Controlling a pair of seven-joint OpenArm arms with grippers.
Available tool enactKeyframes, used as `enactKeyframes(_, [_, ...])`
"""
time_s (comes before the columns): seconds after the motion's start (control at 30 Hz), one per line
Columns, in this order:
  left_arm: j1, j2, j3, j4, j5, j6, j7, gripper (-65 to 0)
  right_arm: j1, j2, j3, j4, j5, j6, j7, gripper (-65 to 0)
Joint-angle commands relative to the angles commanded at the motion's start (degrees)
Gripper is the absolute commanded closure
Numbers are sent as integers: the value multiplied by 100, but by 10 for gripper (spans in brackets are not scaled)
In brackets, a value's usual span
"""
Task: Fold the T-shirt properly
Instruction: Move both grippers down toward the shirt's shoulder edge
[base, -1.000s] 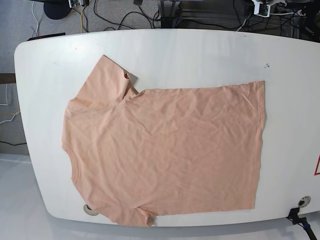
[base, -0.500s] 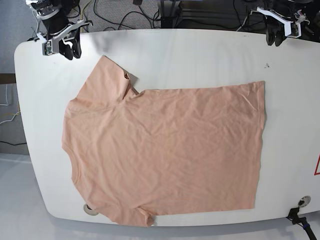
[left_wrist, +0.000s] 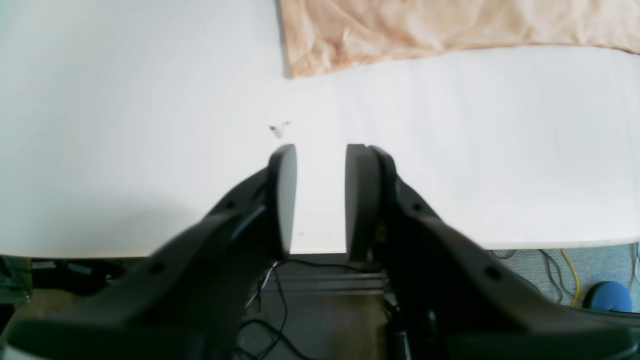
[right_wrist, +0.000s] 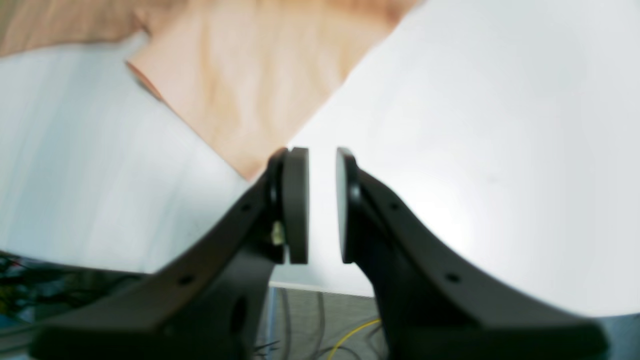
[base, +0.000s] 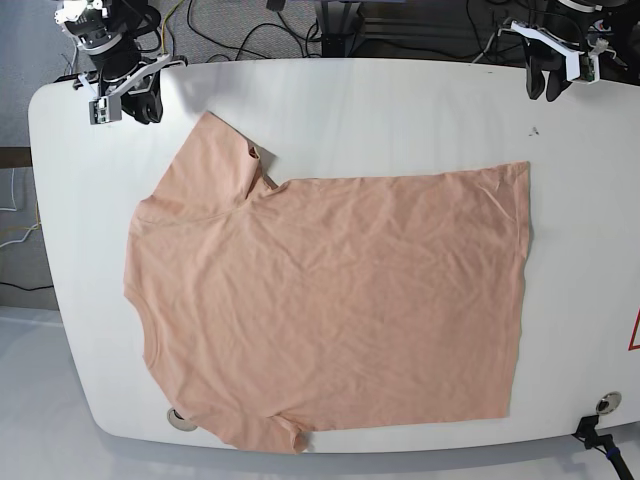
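Observation:
The peach T-shirt lies spread flat on the white table, slightly wrinkled, collar side to the left and hem to the right. One sleeve points to the back left and the other lies at the front edge. My right gripper hovers at the back left, just beyond that sleeve, which shows in the right wrist view. Its jaws are narrowly open and empty. My left gripper hovers at the back right, short of the hem corner. Its jaws are slightly open and empty.
A small dark mark is on the table near the left gripper and also shows in the left wrist view. Round grommets sit at the front edge. Cables lie on the floor behind the table.
Both grippers have come into view at the table's back corners. In the last half second they shifted slightly. The T-shirt has not moved.

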Motion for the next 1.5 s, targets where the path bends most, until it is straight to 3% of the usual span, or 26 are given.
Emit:
enactKeyframes(0.13, [-25,-7,-1,-20,4,-8,6,-147,105,-7,20,-7,-1,115,-82,-85])
enactKeyframes(0.33, [-102,-11,22,-9,1,-26,48,-153,295,-8,27,-29,-24,133,-220,-85])
enactKeyframes(0.5, [-160,-7,17,-1,16,-12,50,-164,457,15,49,-27,-13,476,-326,-85])
enactKeyframes(0.57, [-170,-3,4,11,41,-12,50,-167,498,32,48,-53,4,531,-359,-85])
enactKeyframes(0.6, [-101,9,23,34,22,-15,79,-156,373,-14,12,-39,-62,301,-265,-89])
enactKeyframes(0.97, [-193,1,28,50,37,6,271,-165,710,-38,63,-130,-103,304,-636,-86])
enactKeyframes(1.17, [-293,-11,61,56,37,10,430,-181,888,-57,101,-185,-473,290,-624,-88])
enactKeyframes(1.23, [-295,-14,74,76,34,4,412,-182,944,-65,90,-229,-697,282,-621,-135])
enactKeyframes(1.4, [-448,-23,57,30,36,27,422,-176,1118,-87,74,-477,-1013,251,-654,-342])
enactKeyframes(1.5, [-512,-37,71,67,45,17,307,-168,1175,-113,79,-653,-1051,245,-726,-397])
